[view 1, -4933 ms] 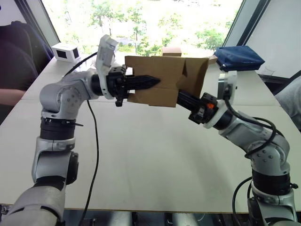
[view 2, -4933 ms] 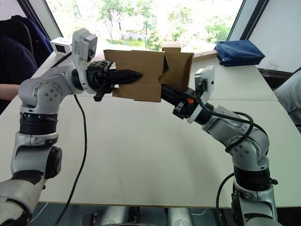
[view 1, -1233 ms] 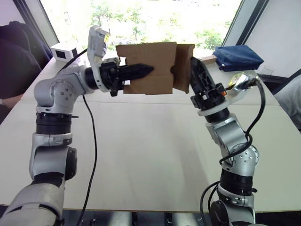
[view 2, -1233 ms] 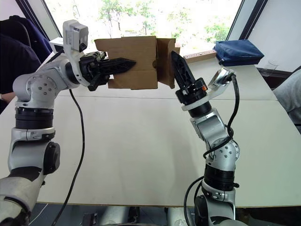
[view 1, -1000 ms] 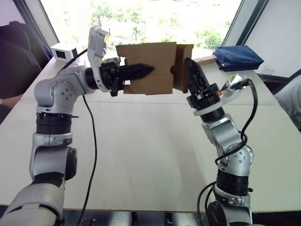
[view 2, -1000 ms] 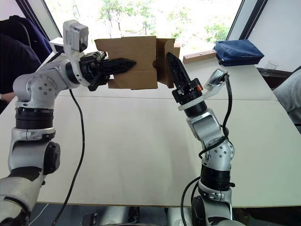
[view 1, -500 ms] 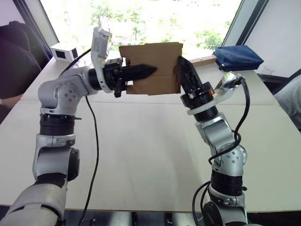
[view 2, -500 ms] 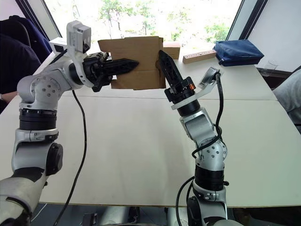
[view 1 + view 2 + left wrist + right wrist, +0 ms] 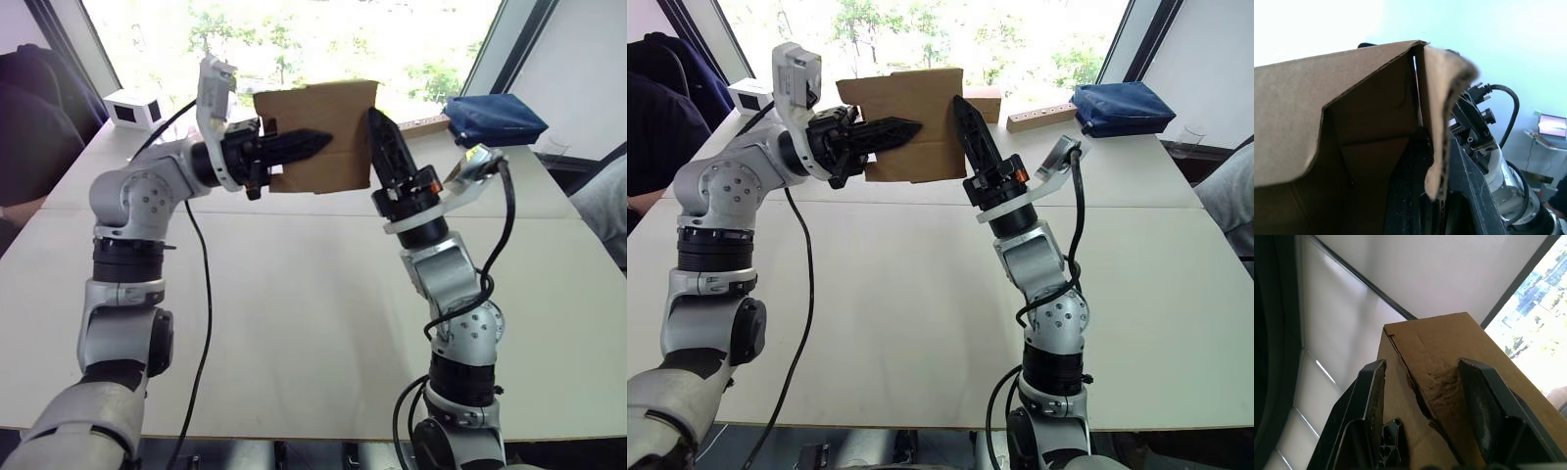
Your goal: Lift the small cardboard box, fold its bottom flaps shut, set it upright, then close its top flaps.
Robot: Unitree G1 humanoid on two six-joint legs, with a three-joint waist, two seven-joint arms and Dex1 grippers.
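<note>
Left pincer (image 9: pixel 304 145) clamping small cardboard box (image 9: pixel 328 132) aloft over bench (image 9: pixel 294 294) | right pincer (image 9: pixel 1422 382) spread, pressing box's end flaps

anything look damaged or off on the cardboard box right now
Yes. The cardboard box, held up off the table by the left end effector, has a crumpled, creased patch at the end where the open right end effector presses. One flap edge looks bent and frayed. Otherwise nothing stands out.
</note>
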